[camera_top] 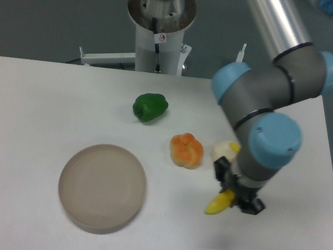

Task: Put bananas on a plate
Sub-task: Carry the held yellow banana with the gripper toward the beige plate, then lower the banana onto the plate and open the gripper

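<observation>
The yellow toy banana (218,204) sticks out below my gripper (235,196) at the right of the table. The black fingers close around its middle, and its lower tip hangs well above the tabletop. The round beige-grey plate (102,187) lies at the front left, well apart from the gripper, with nothing on it. The arm's wrist hides the middle of the banana.
An orange lobed fruit (186,150) lies between plate and gripper. A pale cream fruit (223,150) sits just behind the gripper, partly hidden by the wrist. A green pepper (150,106) lies farther back. The table's right edge is near the arm.
</observation>
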`<action>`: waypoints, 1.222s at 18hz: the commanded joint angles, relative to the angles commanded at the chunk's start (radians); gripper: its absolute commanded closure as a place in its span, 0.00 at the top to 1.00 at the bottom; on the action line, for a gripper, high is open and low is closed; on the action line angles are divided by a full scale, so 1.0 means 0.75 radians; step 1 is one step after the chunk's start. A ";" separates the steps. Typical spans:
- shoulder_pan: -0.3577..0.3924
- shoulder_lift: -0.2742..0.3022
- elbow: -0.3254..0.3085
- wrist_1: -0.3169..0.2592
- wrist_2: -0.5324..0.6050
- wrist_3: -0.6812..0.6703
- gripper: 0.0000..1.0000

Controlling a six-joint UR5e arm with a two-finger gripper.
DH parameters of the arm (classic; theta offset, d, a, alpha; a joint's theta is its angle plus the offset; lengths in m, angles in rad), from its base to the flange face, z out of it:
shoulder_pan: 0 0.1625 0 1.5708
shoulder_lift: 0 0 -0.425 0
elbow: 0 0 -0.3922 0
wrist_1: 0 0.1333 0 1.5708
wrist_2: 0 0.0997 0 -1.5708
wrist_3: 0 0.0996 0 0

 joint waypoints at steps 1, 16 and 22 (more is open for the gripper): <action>-0.033 -0.004 -0.008 0.002 0.000 -0.049 0.23; -0.209 -0.102 -0.033 0.002 -0.258 -0.434 0.27; -0.213 -0.098 -0.111 0.018 -0.258 -0.493 0.36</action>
